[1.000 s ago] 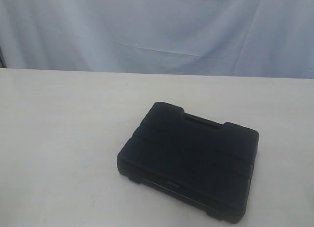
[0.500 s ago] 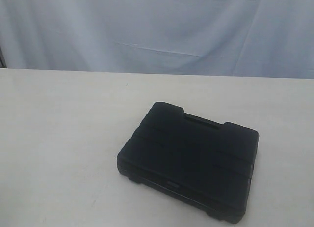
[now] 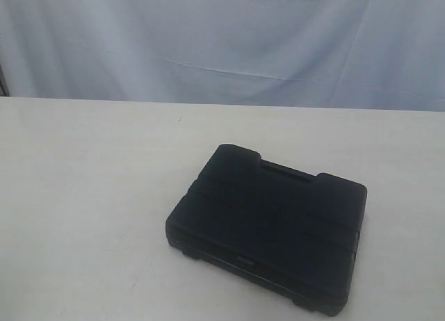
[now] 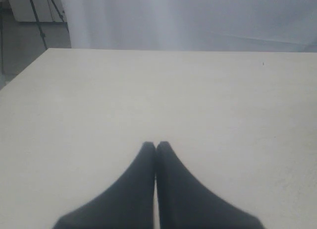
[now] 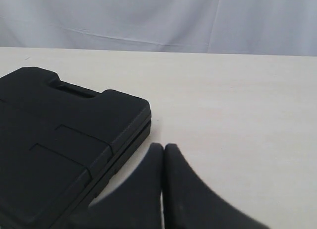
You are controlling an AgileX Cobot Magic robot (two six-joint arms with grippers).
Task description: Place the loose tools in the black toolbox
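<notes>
No movement since a second ago: toolbox (image 3: 268,231) in the same spot at the same angle, lid shut. Flat on pale surface (image 3: 83,196), right of centre in the exterior view, handle recess turned toward grey curtain (image 3: 222,43). Beside it, right claw (image 5: 164,147), fingers pressed together and gripping nothing. Tips well above the table and well short of the toolbox's corner by the handle, with a strip of bare surface between. Farther off, left claw (image 4: 156,145), fingers likewise together and empty, over bare surface. Same pose for both claws' surroundings as in the earlier exterior frames.
</notes>
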